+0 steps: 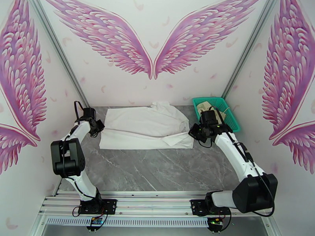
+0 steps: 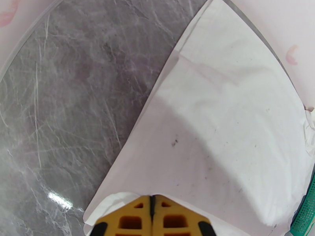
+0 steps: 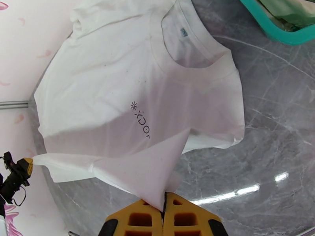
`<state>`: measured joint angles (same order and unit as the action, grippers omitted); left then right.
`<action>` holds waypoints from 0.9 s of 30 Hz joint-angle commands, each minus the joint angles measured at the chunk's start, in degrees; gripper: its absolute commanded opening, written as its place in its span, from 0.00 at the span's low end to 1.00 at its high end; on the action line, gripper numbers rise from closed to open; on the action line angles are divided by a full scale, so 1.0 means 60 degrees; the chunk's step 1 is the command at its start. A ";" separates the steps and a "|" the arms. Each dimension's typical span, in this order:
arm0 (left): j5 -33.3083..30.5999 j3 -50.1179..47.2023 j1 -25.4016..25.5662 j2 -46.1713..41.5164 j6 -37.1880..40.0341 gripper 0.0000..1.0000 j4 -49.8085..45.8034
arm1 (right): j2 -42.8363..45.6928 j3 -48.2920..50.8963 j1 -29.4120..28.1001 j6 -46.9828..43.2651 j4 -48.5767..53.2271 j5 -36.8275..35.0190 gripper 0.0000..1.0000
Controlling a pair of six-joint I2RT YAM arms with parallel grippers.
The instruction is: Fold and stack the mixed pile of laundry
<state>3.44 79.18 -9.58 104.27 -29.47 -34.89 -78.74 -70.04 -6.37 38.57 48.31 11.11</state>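
My left tool is clamped shut on a hem corner of the white shirt, and my right tool is pinched closed on a folded-over corner of it. The shirt lies spread on the tabletop just beside the green basket, chest mark up. The cream garment sits inside that basket.

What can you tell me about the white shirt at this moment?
The white shirt is a short-sleeved tee of thin, soft cloth with a round ribbed neck, a blue label inside it and a small dark chest mark. It lies spread front-up on the far part of the grey marble table, neck toward the green basket. The left gripper is shut on a hem-end corner, the right gripper on a fold pulled into a peak.
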 commanded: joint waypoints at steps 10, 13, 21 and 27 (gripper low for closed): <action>-0.0457 0.0430 -0.0107 0.0239 0.0211 0.00 -0.0314 | -0.1963 -0.1025 0.0135 -0.0133 -0.0197 -0.0640 0.00; -0.0360 0.0535 -0.0131 0.0388 0.0225 0.00 -0.0322 | -0.2353 -0.1342 0.0172 -0.0132 -0.0157 -0.0602 0.00; -0.0283 0.0790 -0.0087 0.0813 0.0218 0.00 -0.0152 | -0.2346 -0.1355 0.0225 -0.0023 -0.0251 -0.0639 0.00; -0.0303 0.1089 -0.0102 0.1061 0.0234 0.00 -0.0088 | -0.2705 -0.1638 0.0322 0.0012 -0.0289 -0.0712 0.00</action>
<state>2.33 82.76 -9.76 109.71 -28.64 -36.12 -93.67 -77.54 -5.37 38.74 47.18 8.54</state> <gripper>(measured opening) 0.059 0.067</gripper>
